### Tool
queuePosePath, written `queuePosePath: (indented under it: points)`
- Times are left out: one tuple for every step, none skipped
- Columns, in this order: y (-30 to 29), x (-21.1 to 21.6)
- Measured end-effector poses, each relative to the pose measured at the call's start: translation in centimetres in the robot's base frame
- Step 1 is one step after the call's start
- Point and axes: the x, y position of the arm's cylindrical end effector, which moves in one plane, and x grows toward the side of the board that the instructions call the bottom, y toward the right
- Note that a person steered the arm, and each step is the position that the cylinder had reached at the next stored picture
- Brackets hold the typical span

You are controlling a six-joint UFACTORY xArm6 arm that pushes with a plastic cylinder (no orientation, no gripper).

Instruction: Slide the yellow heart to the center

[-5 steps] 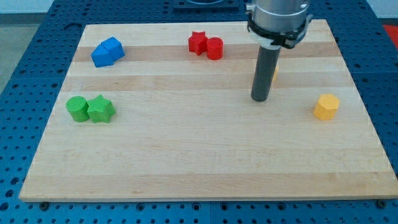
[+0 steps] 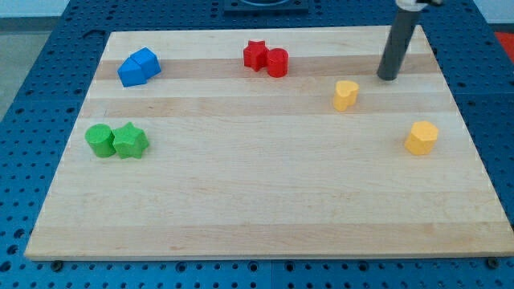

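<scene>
The yellow heart point(image 2: 345, 95) lies on the wooden board point(image 2: 265, 201), right of the middle and toward the view's top. My tip point(image 2: 388, 78) rests on the board up and to the right of the heart, a short gap away, not touching it. A second yellow block, hexagonal point(image 2: 421, 137), sits near the board's right edge, below and right of the heart.
Two blue blocks point(image 2: 138, 67) sit together at the top left. A red star point(image 2: 255, 54) and a red cylinder point(image 2: 277, 62) touch at the top middle. A green cylinder point(image 2: 99, 140) and a green star point(image 2: 129, 141) touch at the left.
The rod has moved up and to the right, from in front of the yellow heart to beyond it. The heart is now uncovered. No block has moved.
</scene>
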Motion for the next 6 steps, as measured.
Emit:
queuePosePath:
  points:
    - [-4.0, 1.8]
    - [-5.9, 3.4]
    - [-7.3, 4.5]
    - [-8.8, 5.9]
    - [-10.3, 7.4]
    - [-11.9, 8.9]
